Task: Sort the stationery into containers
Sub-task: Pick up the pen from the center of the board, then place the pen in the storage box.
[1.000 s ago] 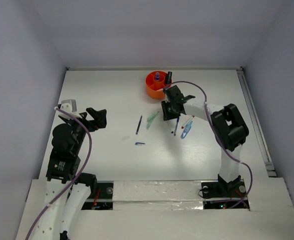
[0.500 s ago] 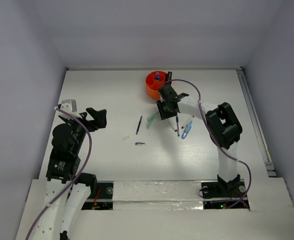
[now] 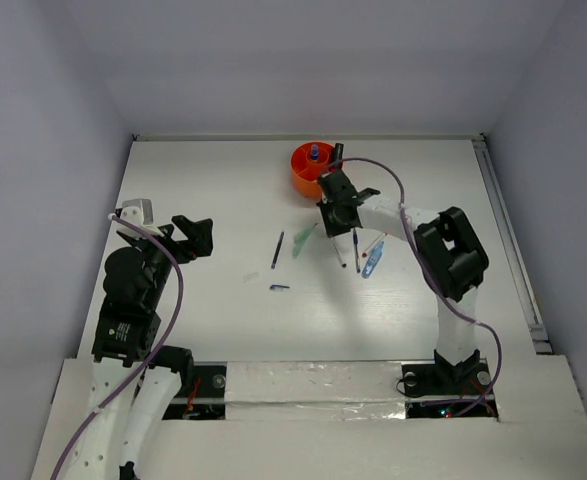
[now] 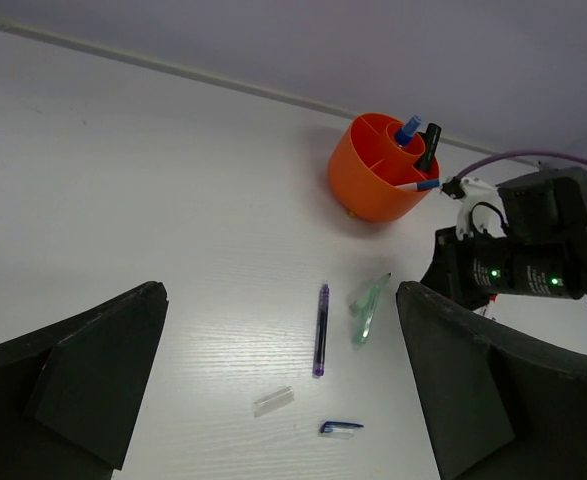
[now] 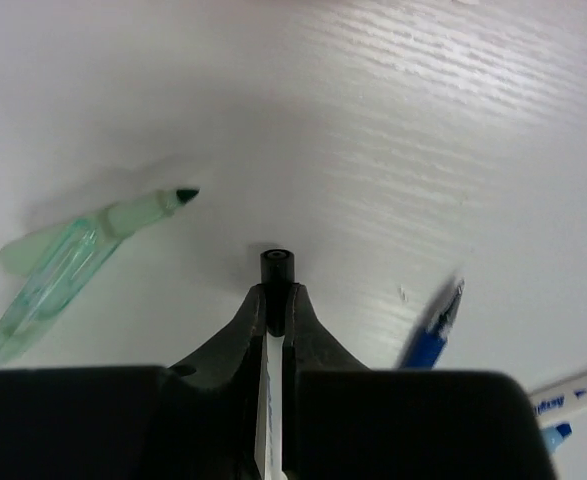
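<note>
The orange tub point(image 3: 306, 172) stands at the back with a blue-capped bottle and pens in it; it also shows in the left wrist view point(image 4: 365, 186). My right gripper point(image 3: 335, 214) sits just in front of it, low over the table. In the right wrist view this gripper point(image 5: 276, 296) is shut on a white pen with a black end point(image 5: 277, 267). A pale green marker point(image 5: 93, 250) lies to its left and a blue pen point(image 5: 431, 335) to its right. A dark blue pen point(image 3: 277, 250) lies further left. My left gripper point(image 3: 191, 236) is open and empty, far left.
A clear cap point(image 4: 273, 401) and a small blue cap point(image 4: 341, 428) lie below the dark blue pen point(image 4: 321, 328). A white pen with a red tip point(image 3: 376, 242) and a light blue one point(image 3: 371, 264) lie right of my right gripper. The table's walls rise at the back and sides.
My right gripper has shifted a little closer to the orange tub's front. The left arm has not moved.
</note>
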### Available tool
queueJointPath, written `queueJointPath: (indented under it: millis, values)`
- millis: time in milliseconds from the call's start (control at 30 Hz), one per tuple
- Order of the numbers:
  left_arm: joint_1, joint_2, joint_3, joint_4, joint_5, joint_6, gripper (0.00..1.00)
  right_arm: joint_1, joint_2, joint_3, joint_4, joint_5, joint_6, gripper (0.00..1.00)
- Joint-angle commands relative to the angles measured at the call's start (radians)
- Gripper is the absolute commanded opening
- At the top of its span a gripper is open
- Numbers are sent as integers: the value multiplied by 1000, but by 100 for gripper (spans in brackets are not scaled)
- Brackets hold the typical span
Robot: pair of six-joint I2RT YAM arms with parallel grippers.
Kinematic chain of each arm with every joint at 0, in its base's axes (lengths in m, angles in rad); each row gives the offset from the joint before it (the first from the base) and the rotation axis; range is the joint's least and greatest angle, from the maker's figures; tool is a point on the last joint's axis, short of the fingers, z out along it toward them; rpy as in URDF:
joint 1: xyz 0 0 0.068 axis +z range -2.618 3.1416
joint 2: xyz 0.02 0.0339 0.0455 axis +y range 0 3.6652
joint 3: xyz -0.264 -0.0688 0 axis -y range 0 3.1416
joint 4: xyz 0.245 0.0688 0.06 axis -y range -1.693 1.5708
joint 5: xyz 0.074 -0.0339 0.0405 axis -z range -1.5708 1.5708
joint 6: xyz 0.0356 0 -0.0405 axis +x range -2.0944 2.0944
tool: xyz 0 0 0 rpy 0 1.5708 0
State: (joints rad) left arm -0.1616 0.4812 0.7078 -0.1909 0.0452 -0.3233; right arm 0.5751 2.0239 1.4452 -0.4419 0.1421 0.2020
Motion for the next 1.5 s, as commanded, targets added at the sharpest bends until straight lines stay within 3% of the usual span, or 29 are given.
queueJointPath:
  millis: [0,100,267,633,833,1067,1467]
  values:
    - [-3,4,30,48,5,1,99,-29,-221,-61,155,-16,39,0]
    - [-3,4,32,45,5,1,99,-81,-383,-136,343,-1,88,0]
    - [-3,5,32,45,10,1,99,-124,-456,-141,619,51,111,0]
    - [-3,14,35,42,13,3,99,-124,-289,-147,1147,209,166,0]
    - [-3,22,35,41,13,4,99,-124,-174,-154,1333,253,163,0]
    - [-3,33,38,44,13,4,99,-113,-80,-178,1447,300,162,0]
    - [-3,34,38,44,12,6,99,-60,21,-169,1499,347,129,0]
